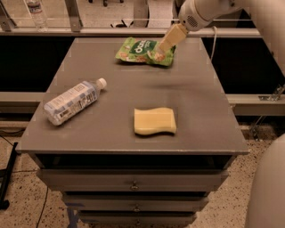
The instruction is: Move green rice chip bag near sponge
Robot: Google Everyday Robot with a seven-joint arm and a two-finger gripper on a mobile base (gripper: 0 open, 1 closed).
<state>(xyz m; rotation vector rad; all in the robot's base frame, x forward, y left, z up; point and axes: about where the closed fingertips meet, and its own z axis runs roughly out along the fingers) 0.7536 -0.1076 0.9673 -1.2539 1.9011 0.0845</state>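
Your pincer (164, 44) sits over the edge of the green rice chip bag (141, 49), seemingly to grasp it; whether it's closed, I cannot tell.

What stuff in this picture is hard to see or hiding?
Camera view:
- Green rice chip bag: right end hidden behind the end effector over it.
- Arm: cut off by the top and right edges.
- Water bottle: label print too small to read.
- Drawers: lowest cut off by the bottom edge.
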